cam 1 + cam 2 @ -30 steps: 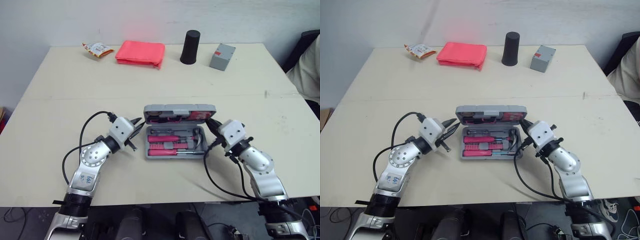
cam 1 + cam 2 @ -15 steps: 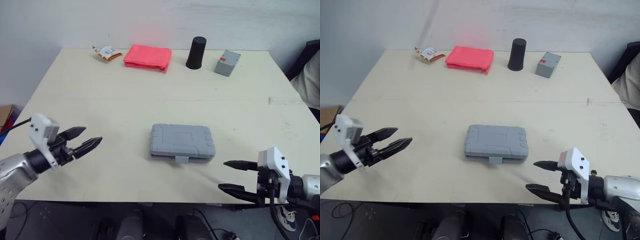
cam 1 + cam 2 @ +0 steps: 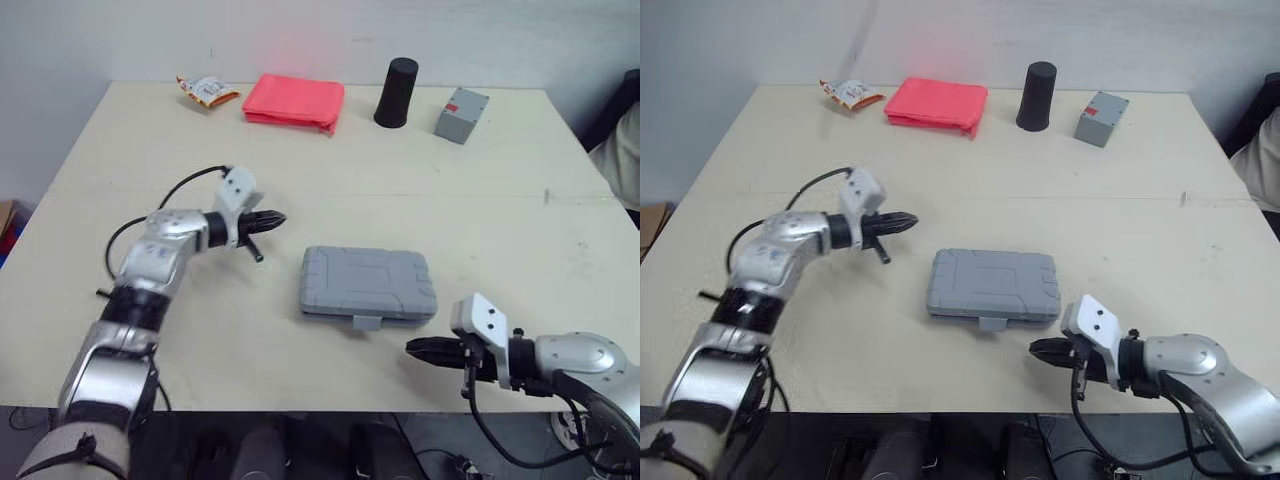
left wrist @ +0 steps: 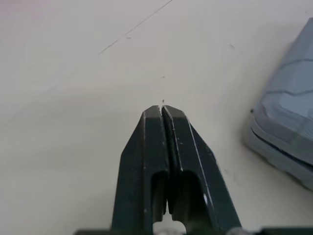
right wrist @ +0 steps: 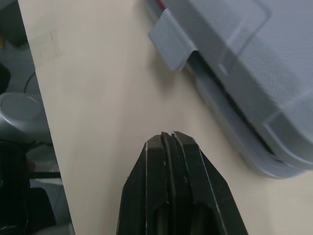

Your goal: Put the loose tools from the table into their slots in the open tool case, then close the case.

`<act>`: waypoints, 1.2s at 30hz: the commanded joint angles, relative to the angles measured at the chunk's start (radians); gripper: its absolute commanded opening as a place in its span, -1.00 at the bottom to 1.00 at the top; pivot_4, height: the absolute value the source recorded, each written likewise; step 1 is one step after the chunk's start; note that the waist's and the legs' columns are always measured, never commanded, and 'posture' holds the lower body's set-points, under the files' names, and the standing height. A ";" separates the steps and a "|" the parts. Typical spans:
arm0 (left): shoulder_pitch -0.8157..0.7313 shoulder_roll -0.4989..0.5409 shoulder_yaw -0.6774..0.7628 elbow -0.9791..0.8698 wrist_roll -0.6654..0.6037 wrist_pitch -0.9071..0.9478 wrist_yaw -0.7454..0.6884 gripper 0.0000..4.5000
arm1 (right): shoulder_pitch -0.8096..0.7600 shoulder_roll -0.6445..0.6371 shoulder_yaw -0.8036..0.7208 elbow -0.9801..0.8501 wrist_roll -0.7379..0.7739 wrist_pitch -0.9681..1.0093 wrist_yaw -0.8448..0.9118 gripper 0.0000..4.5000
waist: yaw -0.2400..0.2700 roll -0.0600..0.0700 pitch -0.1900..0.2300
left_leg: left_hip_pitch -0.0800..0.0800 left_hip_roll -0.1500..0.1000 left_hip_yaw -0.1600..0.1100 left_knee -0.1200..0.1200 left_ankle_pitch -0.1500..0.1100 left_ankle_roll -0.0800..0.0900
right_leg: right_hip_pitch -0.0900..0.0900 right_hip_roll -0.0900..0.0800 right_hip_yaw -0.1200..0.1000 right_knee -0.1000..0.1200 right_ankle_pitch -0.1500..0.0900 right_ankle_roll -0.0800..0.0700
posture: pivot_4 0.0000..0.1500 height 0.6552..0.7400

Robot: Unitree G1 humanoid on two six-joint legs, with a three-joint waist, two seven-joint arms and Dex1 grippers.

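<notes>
Left claw [image 3: 270,219] and right claw [image 3: 422,349] are sitting pinched together, empty. You should be nudging the latch [image 3: 366,321] of the grey plastic tool case [image 3: 367,283] flush.

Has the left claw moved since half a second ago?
Yes. The left claw has swung in toward the case, now near its far left corner, and has shut.

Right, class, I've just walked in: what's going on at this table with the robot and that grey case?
The grey tool case lies shut in the middle of the table. Neither hand touches it. The left hand is shut, apart from the case on its left side, pointing toward it. The right hand is shut too, near the table's front edge, off the case's front right corner. Both hold nothing.
</notes>
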 commanded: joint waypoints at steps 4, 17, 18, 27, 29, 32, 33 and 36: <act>-0.110 -0.095 -0.067 0.259 0.111 -0.215 -0.205 -1.00 | -0.094 0.093 0.086 0.099 -0.154 -0.026 -0.098 -0.97 | -0.002 -0.002 0.001 | 0.002 0.002 0.001 0.000 0.003 0.002 | -0.002 -0.002 0.002 0.003 0.004 0.003 | 1.00 0.89; -0.079 -0.095 0.014 0.162 0.080 -0.213 -0.395 -1.00 | -0.097 0.148 -0.033 0.163 -0.228 -0.039 -0.169 -0.97 | 0.002 -0.002 0.001 | 0.000 -0.001 0.005 0.004 0.004 0.007 | -0.006 -0.011 0.004 0.011 0.005 0.003 | 1.00 0.89; -0.088 -0.094 0.036 0.149 0.064 -0.190 -0.391 -1.00 | -0.084 0.142 -0.049 0.153 -0.218 -0.035 -0.159 -0.97 | 0.002 -0.002 0.001 | -0.001 -0.001 0.005 0.005 0.004 0.007 | -0.006 -0.011 0.004 0.011 0.005 0.003 | 1.00 0.89; -0.116 -0.307 -0.004 -0.154 -0.036 0.186 -0.287 -1.00 | 0.065 0.140 -0.170 0.034 -0.103 0.010 -0.094 -0.97 | 0.003 -0.001 0.001 | -0.003 -0.002 0.001 0.013 0.002 0.011 | -0.001 -0.010 0.001 0.011 0.006 0.005 | 1.00 0.89; -0.101 -0.340 -0.050 -0.143 0.004 0.187 -0.261 -1.00 | 0.068 0.148 -0.161 0.027 -0.107 0.011 -0.106 -0.97 | 0.001 -0.001 0.001 | -0.001 -0.002 0.001 0.014 0.001 0.012 | 0.002 -0.010 0.001 0.010 0.007 0.007 | 1.00 0.89; -0.074 -0.346 -0.219 0.005 0.195 0.201 -0.149 -1.00 | 0.072 0.164 -0.153 0.006 -0.104 0.024 -0.127 -0.97 | -0.005 -0.001 0.000 | 0.000 -0.001 0.002 0.013 0.000 0.011 | 0.001 -0.010 0.003 0.010 0.007 0.007 | 1.00 0.89; -0.059 -0.330 -0.294 0.063 0.284 0.182 -0.106 -1.00 | 0.076 0.168 -0.152 -0.002 -0.102 0.028 -0.130 -0.97 | -0.005 0.000 0.000 | 0.001 -0.001 0.002 0.013 0.001 0.010 | 0.001 -0.010 0.003 0.010 0.007 0.007 | 1.00 0.89; 0.006 -0.298 -0.373 0.079 0.342 0.125 -0.133 -1.00 | 0.087 0.173 -0.155 -0.025 -0.096 0.042 -0.138 -0.97 | 0.000 -0.001 -0.013 | 0.005 0.001 0.000 0.013 0.000 0.008 | 0.007 -0.010 0.001 0.007 0.006 0.005 | 1.00 0.89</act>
